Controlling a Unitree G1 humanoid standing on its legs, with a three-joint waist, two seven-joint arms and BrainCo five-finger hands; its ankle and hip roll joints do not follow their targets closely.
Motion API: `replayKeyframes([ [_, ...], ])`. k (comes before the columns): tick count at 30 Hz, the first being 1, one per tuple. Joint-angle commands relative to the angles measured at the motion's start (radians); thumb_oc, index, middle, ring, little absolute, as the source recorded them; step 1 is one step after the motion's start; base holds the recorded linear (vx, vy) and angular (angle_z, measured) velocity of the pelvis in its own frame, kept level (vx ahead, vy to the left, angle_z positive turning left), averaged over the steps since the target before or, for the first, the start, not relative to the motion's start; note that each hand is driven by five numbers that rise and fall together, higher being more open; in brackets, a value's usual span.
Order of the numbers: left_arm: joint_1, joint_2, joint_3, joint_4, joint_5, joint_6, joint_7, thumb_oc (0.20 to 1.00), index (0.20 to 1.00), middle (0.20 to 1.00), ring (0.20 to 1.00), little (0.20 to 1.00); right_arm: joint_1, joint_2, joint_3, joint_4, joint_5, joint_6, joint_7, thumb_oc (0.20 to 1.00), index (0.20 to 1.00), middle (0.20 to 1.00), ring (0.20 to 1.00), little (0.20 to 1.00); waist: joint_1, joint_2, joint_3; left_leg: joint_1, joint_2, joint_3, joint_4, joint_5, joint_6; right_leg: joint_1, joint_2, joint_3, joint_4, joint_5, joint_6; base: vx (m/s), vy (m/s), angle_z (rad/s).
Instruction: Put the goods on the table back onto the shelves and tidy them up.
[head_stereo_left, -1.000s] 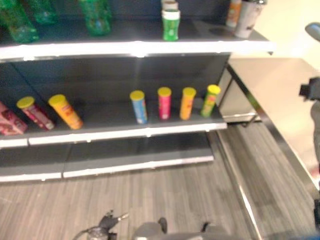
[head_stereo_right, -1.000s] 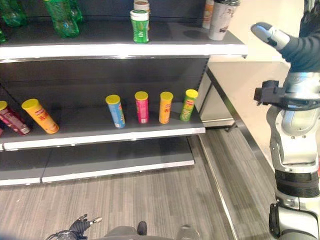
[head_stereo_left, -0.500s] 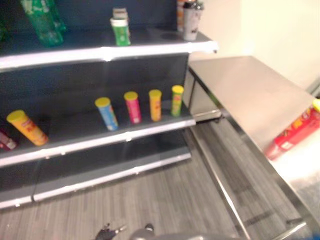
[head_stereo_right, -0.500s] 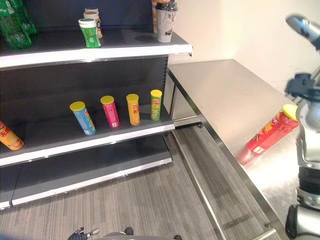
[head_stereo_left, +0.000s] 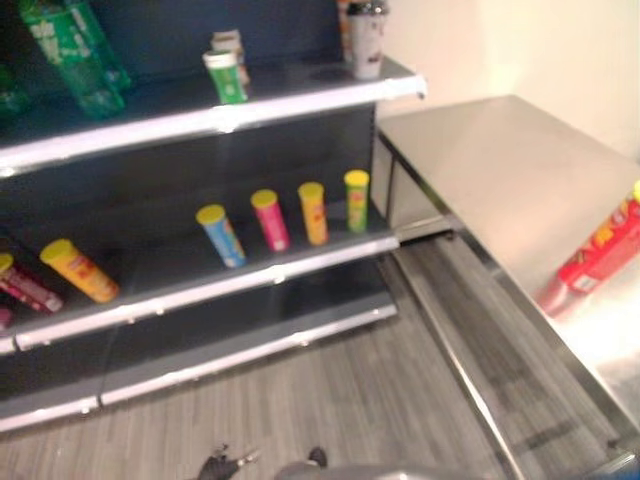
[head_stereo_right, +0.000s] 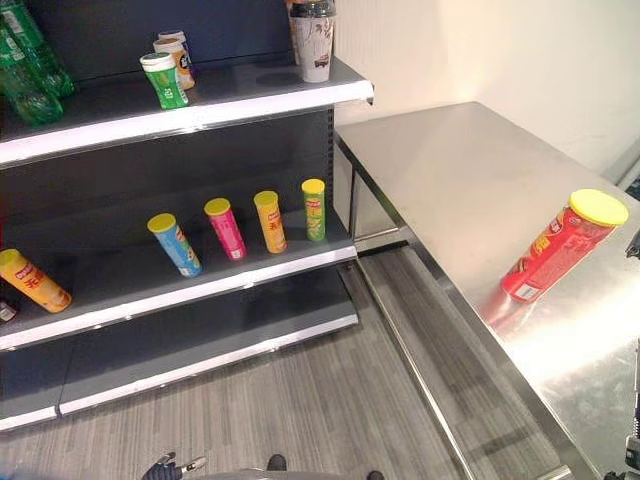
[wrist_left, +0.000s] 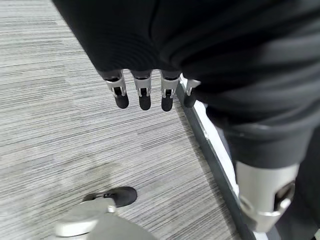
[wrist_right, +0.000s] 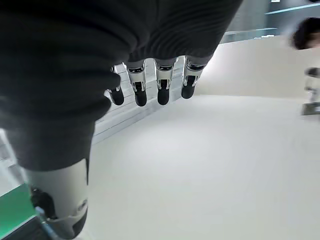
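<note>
Red can (head_stereo_right: 560, 249) with a yellow lid is the one item on the steel table (head_stereo_right: 450, 170), standing upright near its right side, lid on top and the base on the table. Looks like a cardboard chip tube: probably light, stiff along its length but crushable if squeezed hard, and the printed wall is likely slick. It's upright, so it may tip over on the polished steel if nudged sideways. I'd wrap fingers and thumb around the middle of the body, not the lid (a push-on lid could pop off), with moderate grip. Both hands are free right now: left hand (wrist_left: 145, 92) hangs over the grey floor (wrist_left: 60, 125) with fingers straight and relaxed, holding nothing; right hand (wrist_right: 150, 85) is raised above the table, pointing upward, with fingers open and empty. Neither is near the can. Middle shelf (head_stereo_right: 180, 290) already has a row of four upright cans, blue (head_stereo_right: 174, 243), pink (head_stereo_right: 225, 227), orange (head_stereo_right: 269, 221) and green (head_stereo_right: 314, 209), with an orange can (head_stereo_right: 33, 281) standing upright further left. The gap between that one and the blue can seems the obvious slot. Keeping the red can upright needs no wrist turn after pickup, and a mid-body grip helps there too.
</note>
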Motion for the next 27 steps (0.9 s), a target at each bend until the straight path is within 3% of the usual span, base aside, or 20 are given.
replayKeyframes([
  [1, -0.109, 0.028, -0.068, 0.043, 0.011, -0.009, 0.003, 1.0, 1.0, 1.0, 1.0, 1.0, -0.084, -0.092, -0.035, 0.023, 0.064, -0.039, -0.022, 1.0, 1.0, 1.0, 1.0, 1.0, 0.037, -0.062, 0.017, -0.122, -0.04, -0.208, 0.023, -0.086, -0.053, -0.012, -0.016, 0.046, 0.008, -0.099, -0.004, 0.04, 0.012, 0.07],
  [5, -0.104, 0.029, -0.071, 0.043, 0.011, -0.011, 0.001, 1.0, 1.0, 1.0, 1.0, 1.0, -0.085, -0.074, -0.035, 0.041, 0.056, -0.035, -0.02, 1.0, 1.0, 1.0, 1.0, 1.0, 0.029, -0.054, -0.023, -0.095, -0.057, -0.264, -0.035, -0.079, -0.033, -0.023, 0.002, 0.077, 0.008, -0.096, -0.003, 0.08, 0.054, -0.17],
  [9, -0.097, 0.038, -0.064, 0.053, 0.017, -0.01, 0.002, 1.0, 1.0, 1.0, 1.0, 1.0, -0.063, -0.061, -0.026, 0.047, 0.029, -0.02, -0.01, 1.0, 1.0, 1.0, 1.0, 1.0, 0.019, -0.06, -0.047, -0.069, -0.067, -0.263, -0.035, -0.079, -0.027, -0.02, 0.001, 0.102, 0.008, -0.094, -0.003, 0.1, 0.092, -0.26],
  [11, -0.089, 0.053, -0.048, 0.041, 0.007, -0.007, 0.0, 1.0, 1.0, 1.0, 1.0, 1.0, -0.06, -0.038, -0.011, 0.057, 0.056, -0.02, 0.009, 1.0, 1.0, 1.0, 1.0, 1.0, 0.016, -0.066, -0.046, -0.05, -0.073, -0.244, -0.035, -0.073, -0.005, -0.023, -0.007, 0.122, 0.026, -0.07, -0.003, 0.04, 0.125, -0.29],
  [13, -0.086, 0.062, -0.042, 0.036, 0.002, -0.006, -0.004, 1.0, 1.0, 1.0, 1.0, 1.0, -0.061, -0.025, 0.005, 0.059, 0.081, -0.021, 0.033, 1.0, 1.0, 1.0, 1.0, 1.0, 0.02, -0.068, -0.036, -0.032, -0.068, -0.227, -0.035, -0.085, 0.004, -0.048, -0.006, 0.135, 0.093, -0.09, -0.001, 0.04, 0.093, -0.37],
  [14, -0.084, 0.079, -0.032, 0.025, 0.002, -0.004, -0.016, 1.0, 1.0, 1.0, 1.0, 1.0, -0.046, -0.015, 0.026, 0.075, 0.113, -0.014, 0.08, 1.0, 1.0, 1.0, 1.0, 1.0, 0.017, -0.072, -0.015, -0.007, -0.06, -0.208, -0.035, -0.088, 0.017, -0.1, 0.012, 0.141, 0.22, -0.105, 0.017, 0.02, 0.059, -0.41],
  [16, -0.092, 0.098, -0.031, 0.02, 0.007, -0.004, -0.021, 1.0, 1.0, 1.0, 1.0, 1.0, -0.018, -0.029, 0.035, 0.088, 0.136, -0.005, 0.126, 1.0, 1.0, 1.0, 1.0, 1.0, 0.0, -0.077, 0.015, 0.007, -0.057, -0.214, -0.035, -0.085, 0.022, -0.162, 0.049, 0.186, 0.334, -0.098, 0.042, -0.05, 0.057, -0.43],
  [18, -0.095, 0.103, -0.027, 0.014, 0.011, -0.004, -0.024, 1.0, 1.0, 1.0, 1.0, 1.0, -0.006, -0.04, 0.029, 0.093, 0.137, -0.003, 0.143, 1.0, 1.0, 1.0, 1.0, 1.0, -0.004, -0.075, 0.019, 0.009, -0.059, -0.215, -0.035, -0.087, 0.023, -0.188, 0.054, 0.204, 0.369, -0.104, 0.05, -0.03, 0.038, -0.19],
  [19, -0.095, 0.106, -0.022, 0.009, 0.013, -0.008, -0.026, 1.0, 1.0, 1.0, 1.0, 1.0, -0.005, -0.051, 0.033, 0.096, 0.143, -0.004, 0.156, 1.0, 1.0, 1.0, 1.0, 1.0, -0.008, -0.073, 0.018, 0.009, -0.058, -0.212, -0.035, -0.091, 0.021, -0.195, 0.046, 0.222, 0.354, -0.109, 0.053, -0.01, 0.012, -0.15],
  [21, -0.104, 0.11, -0.026, 0.004, 0.021, -0.015, -0.028, 1.0, 1.0, 1.0, 1.0, 1.0, -0.017, -0.07, 0.052, 0.108, 0.172, -0.007, 0.193, 1.0, 1.0, 1.0, 1.0, 1.0, 0.003, -0.068, 0.018, 0.004, -0.051, -0.218, -0.035, -0.103, 0.012, -0.182, -0.014, 0.231, 0.243, -0.09, 0.051, 0.03, -0.088, -0.2],
  [22, -0.112, 0.112, -0.038, 0.0, 0.024, -0.016, -0.034, 1.0, 1.0, 1.0, 1.0, 1.0, -0.012, -0.103, 0.065, 0.112, 0.173, 0.007, 0.22, 1.0, 1.0, 1.0, 1.0, 1.0, 0.008, -0.079, 0.014, -0.002, -0.053, -0.218, -0.035, -0.111, 0.003, -0.166, -0.066, 0.195, 0.152, -0.058, 0.044, 0.1, -0.134, -0.15],
  [23, -0.106, 0.11, -0.037, -0.004, 0.026, -0.016, -0.035, 1.0, 1.0, 1.0, 1.0, 1.0, -0.004, -0.107, 0.074, 0.112, 0.167, 0.02, 0.245, 1.0, 1.0, 1.0, 1.0, 1.0, 0.009, -0.087, 0.007, 0.006, -0.056, -0.214, -0.035, -0.12, 0.0, -0.147, -0.088, 0.172, 0.117, -0.033, 0.046, 0.1, -0.096, -0.03],
  [27, -0.092, 0.102, -0.037, -0.002, 0.023, -0.023, -0.046, 1.0, 1.0, 1.0, 1.0, 1.0, -0.009, -0.173, 0.112, 0.152, 0.148, 0.038, 0.277, 1.0, 1.0, 1.0, 1.0, 1.0, 0.014, -0.108, -0.025, 0.023, -0.051, -0.194, -0.035, -0.135, -0.013, -0.102, -0.097, 0.138, 0.046, 0.013, 0.052, 0.12, -0.073, 0.15],
])
